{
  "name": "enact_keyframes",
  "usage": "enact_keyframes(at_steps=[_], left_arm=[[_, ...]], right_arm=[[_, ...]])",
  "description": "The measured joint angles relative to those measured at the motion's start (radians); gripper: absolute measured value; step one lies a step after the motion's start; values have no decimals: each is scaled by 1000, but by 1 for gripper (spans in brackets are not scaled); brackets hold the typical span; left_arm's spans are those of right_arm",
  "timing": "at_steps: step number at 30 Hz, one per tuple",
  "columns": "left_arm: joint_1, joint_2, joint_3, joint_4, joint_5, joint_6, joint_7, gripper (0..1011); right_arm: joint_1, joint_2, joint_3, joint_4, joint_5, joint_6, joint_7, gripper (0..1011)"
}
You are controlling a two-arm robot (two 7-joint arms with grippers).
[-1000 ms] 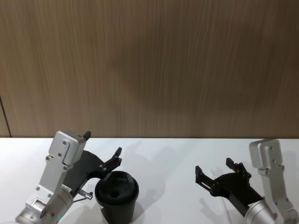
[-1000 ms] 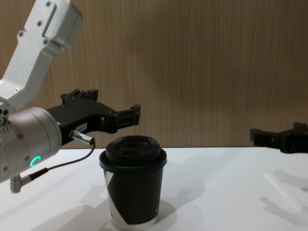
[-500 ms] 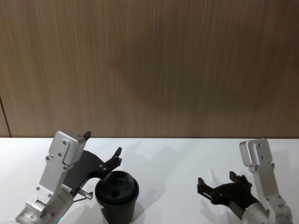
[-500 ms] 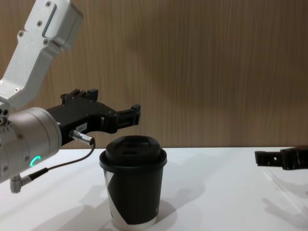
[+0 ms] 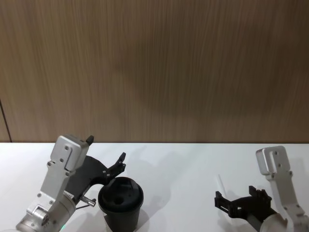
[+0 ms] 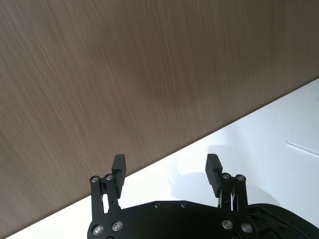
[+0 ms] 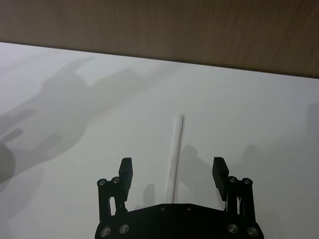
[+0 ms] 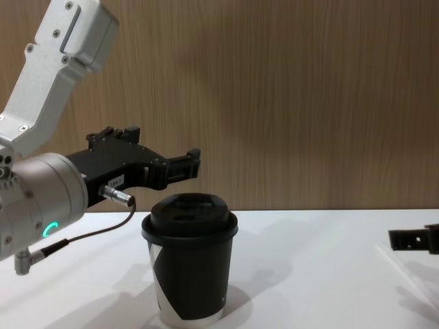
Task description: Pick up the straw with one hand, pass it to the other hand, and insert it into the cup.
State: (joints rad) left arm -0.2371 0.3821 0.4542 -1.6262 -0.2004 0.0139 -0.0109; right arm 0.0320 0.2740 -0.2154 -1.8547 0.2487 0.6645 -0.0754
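Observation:
The thin white straw lies flat on the white table, between and just ahead of the spread fingers of my right gripper. That gripper hovers low at the table's right side, open with nothing in it, and the straw's far end pokes out beyond it. The black lidded cup with a white patch stands upright at the front left. Just behind and above the cup, my left gripper is held open and empty.
A brown wood-grain wall rises along the far edge of the white table. A thin cable hangs from my left wrist close to the cup. Bare table lies between the cup and the straw.
My right gripper has dropped lower and drawn back to the right, so it now sits just over the straw. The left arm and the cup have stayed still.

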Motion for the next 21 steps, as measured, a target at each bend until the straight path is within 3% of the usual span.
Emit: enact_keyframes(at_steps=[21], left_arm=[[0,0,0,0,0,0,0,1003]], right_arm=[[-37,70,65,-26,65,58,130,1001]])
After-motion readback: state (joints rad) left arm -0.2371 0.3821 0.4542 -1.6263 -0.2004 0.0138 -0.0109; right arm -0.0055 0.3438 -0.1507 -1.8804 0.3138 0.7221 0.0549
